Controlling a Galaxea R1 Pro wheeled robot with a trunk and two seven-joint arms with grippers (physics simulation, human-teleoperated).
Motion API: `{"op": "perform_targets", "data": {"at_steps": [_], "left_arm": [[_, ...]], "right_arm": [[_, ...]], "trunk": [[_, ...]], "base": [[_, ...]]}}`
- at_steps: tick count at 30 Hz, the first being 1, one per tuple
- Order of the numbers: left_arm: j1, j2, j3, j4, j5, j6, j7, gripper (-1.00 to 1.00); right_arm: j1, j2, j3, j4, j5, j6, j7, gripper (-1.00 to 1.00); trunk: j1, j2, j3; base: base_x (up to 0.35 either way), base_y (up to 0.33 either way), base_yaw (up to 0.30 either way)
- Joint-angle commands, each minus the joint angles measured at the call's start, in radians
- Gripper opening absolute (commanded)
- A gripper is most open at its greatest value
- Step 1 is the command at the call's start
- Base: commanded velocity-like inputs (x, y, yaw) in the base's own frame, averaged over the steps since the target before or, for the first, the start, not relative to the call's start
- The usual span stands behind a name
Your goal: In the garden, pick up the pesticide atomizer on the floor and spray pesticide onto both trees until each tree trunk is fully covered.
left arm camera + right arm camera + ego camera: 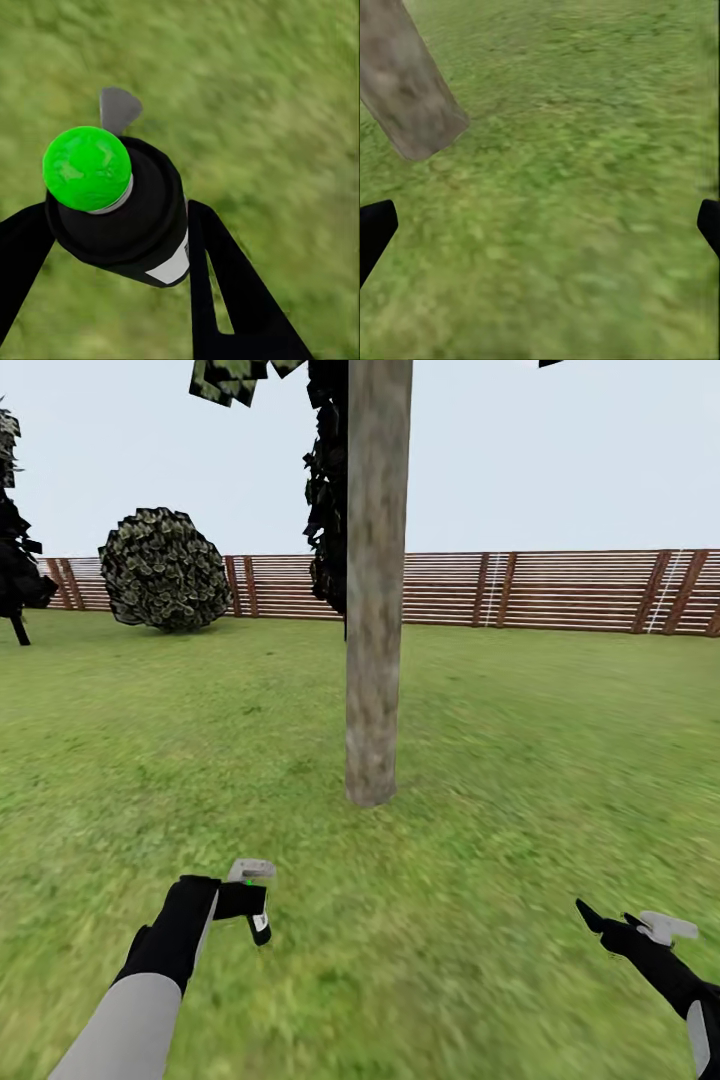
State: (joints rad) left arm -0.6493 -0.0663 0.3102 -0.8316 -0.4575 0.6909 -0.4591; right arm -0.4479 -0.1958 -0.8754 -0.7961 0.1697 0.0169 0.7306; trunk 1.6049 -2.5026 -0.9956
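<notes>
A thick, mottled grey-brown tree trunk (375,610) rises from the grass lawn (500,760) straight ahead, with dark blocky leaves at its top. My left gripper (243,902) is low in front of it and slightly left, shut on the pesticide atomizer (251,872). In the left wrist view the dark bottle (127,217), with a green cap, grey trigger and white label, sits between the black fingers (225,277). My right gripper (612,925) hangs over the grass at the lower right, open and holding nothing. In the right wrist view its fingertips (375,229) are spread wide, and the trunk base (409,90) lies ahead.
A brown slatted fence (560,590) runs across the back of the lawn. A round leafy bush (165,570) stands at the back left, and a black conifer (15,570) sits at the far left edge. Open grass surrounds the trunk.
</notes>
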Motion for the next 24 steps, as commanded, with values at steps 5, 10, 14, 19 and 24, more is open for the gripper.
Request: {"op": "perform_targets", "data": {"at_steps": [5, 10, 14, 19, 24], "left_arm": [[-0.035, -0.002, -0.004, 0.001, 0.005, 0.005, 0.058, -1.00], [-0.044, -0.008, -0.007, 0.003, 0.005, 0.005, 0.064, -1.00], [-0.045, -0.025, -0.021, 0.003, 0.005, 0.007, 0.064, -1.00], [-0.046, -0.030, -0.086, 0.004, 0.006, 0.062, 0.063, -1.00], [-0.046, -0.030, -0.103, 0.005, 0.006, 0.094, 0.062, -1.00]], "right_arm": [[0.000, 0.016, 0.000, 0.000, 0.001, 0.000, -0.105, 1.00], [0.000, 0.023, 0.002, 0.000, 0.004, 0.002, -0.115, 1.00], [0.000, 0.024, 0.002, -0.001, 0.004, 0.002, -0.115, 1.00], [0.000, 0.024, 0.003, -0.001, 0.004, 0.002, -0.115, 1.00], [0.000, 0.024, 0.003, -0.001, 0.004, 0.002, -0.115, 1.00]], "trunk": [[0.000, 0.000, 0.000], [0.000, 0.000, 0.000], [0.000, 0.000, 0.001], [0.000, 0.000, 0.006], [0.000, 0.000, 0.011]], "base": [[0.337, 0.000, 0.000], [0.338, 0.000, 0.000], [0.338, 0.000, -0.071], [0.338, 0.000, -0.206], [0.338, 0.000, -0.233]]}}
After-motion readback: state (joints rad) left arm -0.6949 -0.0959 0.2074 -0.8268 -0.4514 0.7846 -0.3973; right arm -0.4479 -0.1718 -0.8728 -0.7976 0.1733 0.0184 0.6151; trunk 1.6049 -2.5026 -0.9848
